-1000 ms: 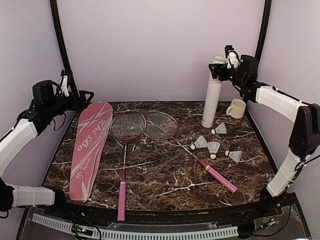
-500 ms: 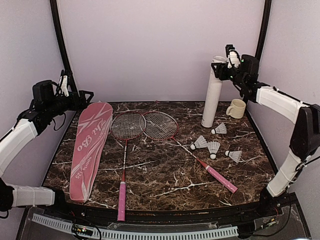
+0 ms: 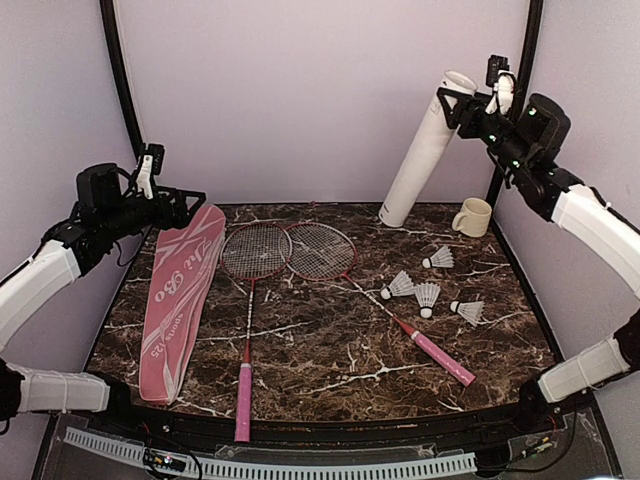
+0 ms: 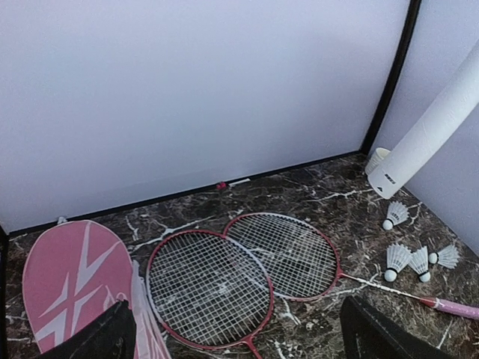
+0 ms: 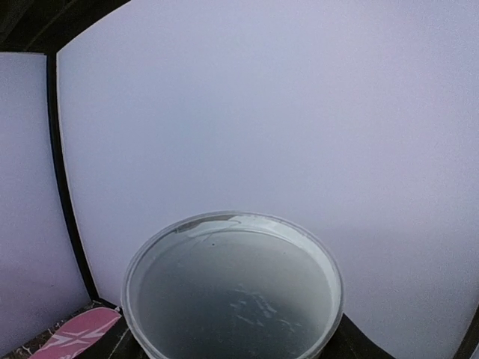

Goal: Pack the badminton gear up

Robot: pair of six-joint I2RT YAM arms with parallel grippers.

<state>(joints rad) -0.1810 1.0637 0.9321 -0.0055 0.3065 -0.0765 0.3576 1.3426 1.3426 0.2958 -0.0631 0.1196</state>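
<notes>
Nothing packed yet: right gripper clamps the tilted white tube aloft, left gripper gapes empty, and racquets, shuttlecocks and cover lie loose on the table.

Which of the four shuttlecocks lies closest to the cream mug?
The rearmost shuttlecock, lying alone a little in front of the mug. The other three shuttlecocks sit in a loose row farther forward, toward the arms' bases.
</notes>
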